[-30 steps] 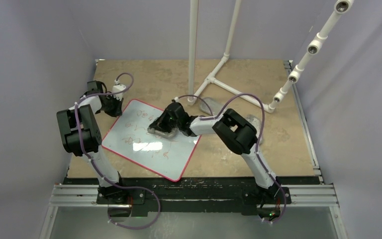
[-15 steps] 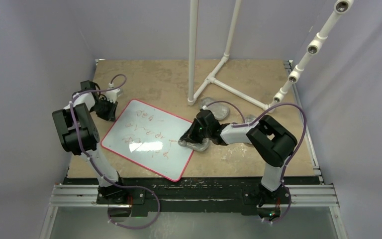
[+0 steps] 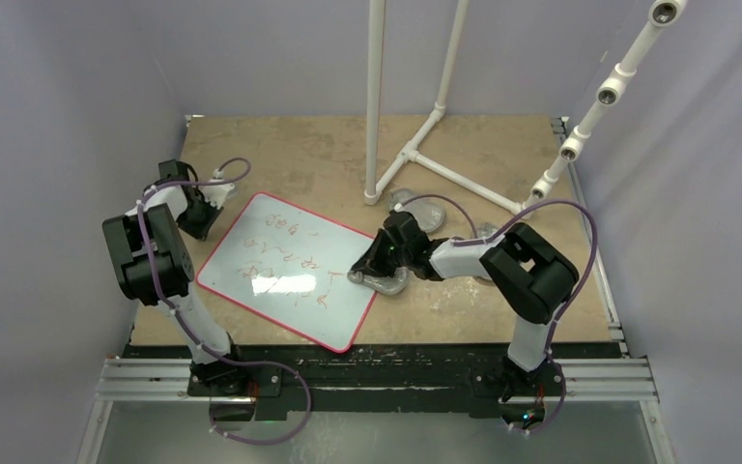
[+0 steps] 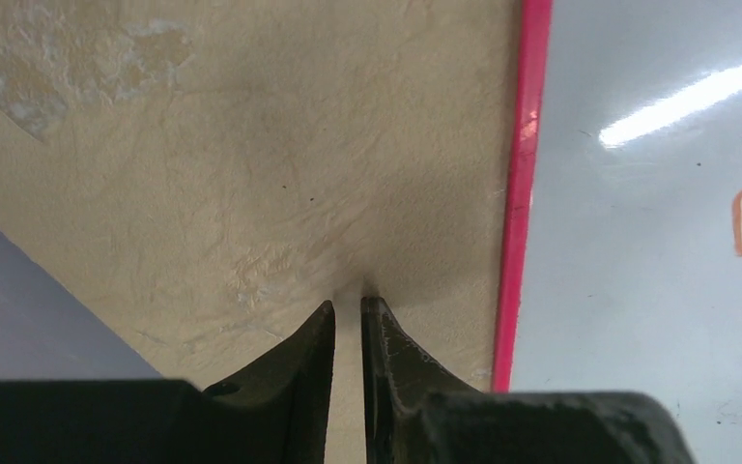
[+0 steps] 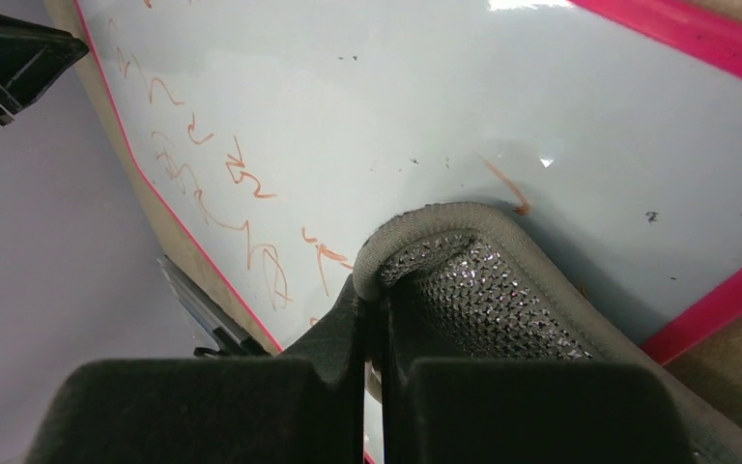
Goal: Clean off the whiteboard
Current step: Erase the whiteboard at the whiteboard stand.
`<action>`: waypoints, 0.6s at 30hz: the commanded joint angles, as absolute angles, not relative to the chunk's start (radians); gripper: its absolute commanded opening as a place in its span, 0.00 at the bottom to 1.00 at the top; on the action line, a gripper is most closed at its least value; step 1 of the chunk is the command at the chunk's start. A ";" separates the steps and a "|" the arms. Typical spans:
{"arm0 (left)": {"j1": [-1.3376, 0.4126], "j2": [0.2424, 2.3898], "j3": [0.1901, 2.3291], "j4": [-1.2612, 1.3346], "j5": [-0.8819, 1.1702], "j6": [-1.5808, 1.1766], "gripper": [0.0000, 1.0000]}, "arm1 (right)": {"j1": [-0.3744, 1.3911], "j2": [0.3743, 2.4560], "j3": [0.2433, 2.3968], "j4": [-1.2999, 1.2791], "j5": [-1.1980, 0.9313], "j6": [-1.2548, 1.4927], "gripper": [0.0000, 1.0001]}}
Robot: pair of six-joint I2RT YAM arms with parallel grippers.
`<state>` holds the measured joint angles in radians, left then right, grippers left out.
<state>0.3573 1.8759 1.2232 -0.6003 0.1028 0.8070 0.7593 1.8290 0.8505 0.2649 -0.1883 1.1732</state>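
The whiteboard (image 3: 280, 290) lies flat on the table, white with a thin red rim and red scribbles across its middle. My right gripper (image 3: 372, 263) is at the board's right edge, shut on the rim of a silvery-grey mesh pad (image 3: 384, 282). In the right wrist view the pad (image 5: 483, 290) rests on the board (image 5: 396, 87) next to a short red stroke. My left gripper (image 3: 198, 220) is just off the board's upper left edge. Its tips (image 4: 348, 304) touch the bare table beside the red rim (image 4: 517, 222), a narrow gap between them and nothing held.
A white PVC pipe frame (image 3: 415, 145) stands behind the board, with another grey pad (image 3: 417, 208) by its base. A slanted pipe with fittings (image 3: 599, 106) runs at the back right. Grey walls enclose the tan table (image 3: 280, 145).
My right gripper has swept the pad from the board's middle to its right edge. The left gripper has shifted slightly left off the board's corner and its fingers have parted a little.
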 commanded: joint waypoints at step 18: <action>0.291 1.865 1.080 -1.100 0.360 1.122 0.16 | 0.604 1.890 1.009 0.069 -0.181 0.964 0.00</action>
